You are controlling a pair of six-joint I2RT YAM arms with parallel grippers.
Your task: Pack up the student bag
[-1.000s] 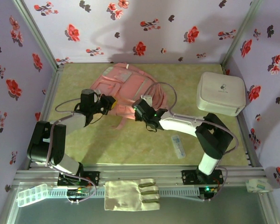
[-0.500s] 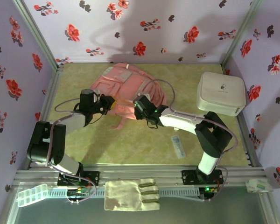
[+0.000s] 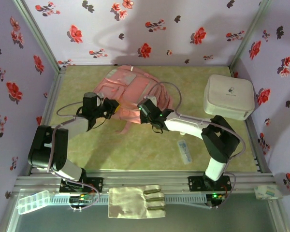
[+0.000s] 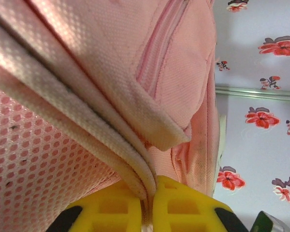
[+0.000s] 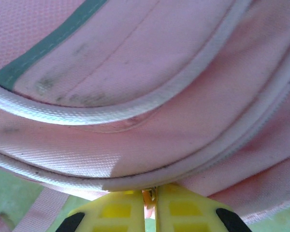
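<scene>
The student bag (image 3: 130,89) stretches away from me, just beyond both grippers. My left gripper (image 3: 117,107) pinches its near trim (image 4: 101,140); my right gripper (image 3: 142,106) is closed against that same edge, hold unclear.

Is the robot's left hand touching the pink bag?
Touching. In the left wrist view, the left gripper pinches the pale edge trim of the pink bag between its yellow fingers, with no gap.
</scene>
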